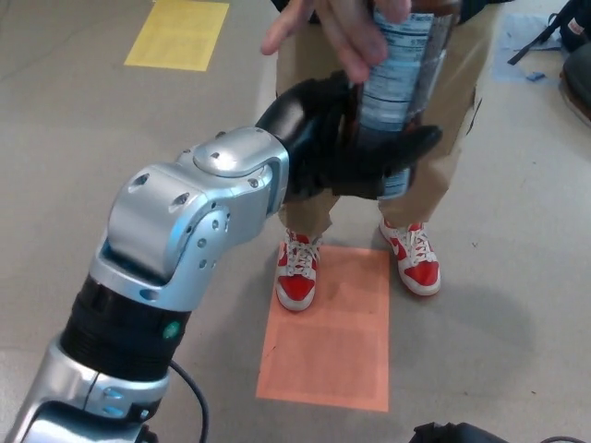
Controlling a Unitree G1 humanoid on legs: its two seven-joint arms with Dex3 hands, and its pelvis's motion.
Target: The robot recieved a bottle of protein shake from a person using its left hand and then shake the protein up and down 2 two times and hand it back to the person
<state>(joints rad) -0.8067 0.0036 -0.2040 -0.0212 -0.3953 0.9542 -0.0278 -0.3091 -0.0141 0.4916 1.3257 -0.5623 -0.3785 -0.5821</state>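
Observation:
The protein shake bottle (pixel 399 69), with a white label and a dark brown base, is held upright in front of a person's legs. The person's hand (pixel 337 28) grips its upper part from the left. My left hand (pixel 346 143) reaches in from the lower left on a silver forearm (pixel 194 221). It wraps the bottle's lower half. One black finger (pixel 406 148) crosses in front of the bottle and the rest of the hand lies behind and to the left of it. My right hand does not show.
The person stands close ahead in tan trousers and red and white shoes (pixel 298 269), at the far edge of an orange floor sheet (pixel 328 341). A yellow sheet (pixel 177 32) lies at the far left. Something dark (pixel 452 431) sits at the bottom edge.

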